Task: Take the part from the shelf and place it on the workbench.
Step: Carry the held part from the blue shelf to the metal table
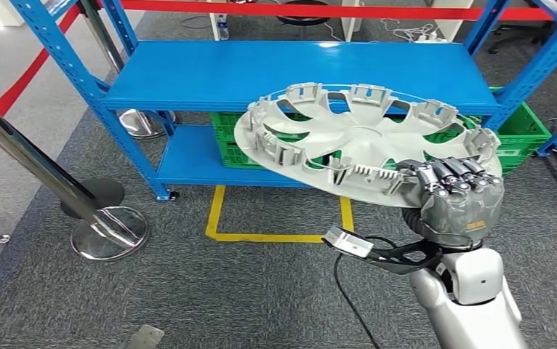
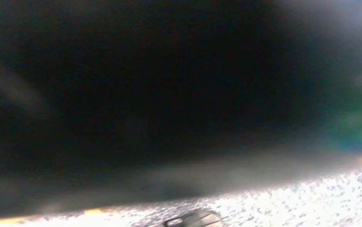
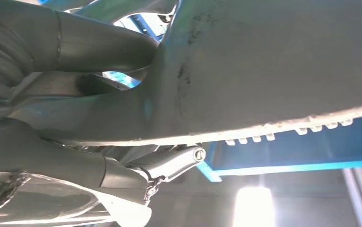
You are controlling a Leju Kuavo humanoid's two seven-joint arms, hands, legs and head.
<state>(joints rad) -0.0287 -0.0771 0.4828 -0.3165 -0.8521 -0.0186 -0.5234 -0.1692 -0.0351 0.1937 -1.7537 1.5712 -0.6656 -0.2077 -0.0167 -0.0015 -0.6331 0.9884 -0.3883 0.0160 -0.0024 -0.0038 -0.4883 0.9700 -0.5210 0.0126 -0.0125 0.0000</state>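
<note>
The part is a large grey wheel cover [image 1: 348,142] with ribs and clips around its rim, held tilted in the air in front of the blue shelf [image 1: 261,73]. My right hand [image 1: 456,195] grips its near right edge, fingers curled over the rim. From the right wrist view the cover's smooth underside [image 3: 273,61] is close up, with the thick grey thumb [image 3: 99,42] pressed against it.
A green crate [image 1: 523,134] sits on the shelf's lower level behind the cover. Yellow floor tape [image 1: 261,236] marks a box on the grey carpet. Two barrier posts with chrome bases [image 1: 108,233] and red rope [image 1: 21,76] stand at the left. The left wrist view is dark and blurred.
</note>
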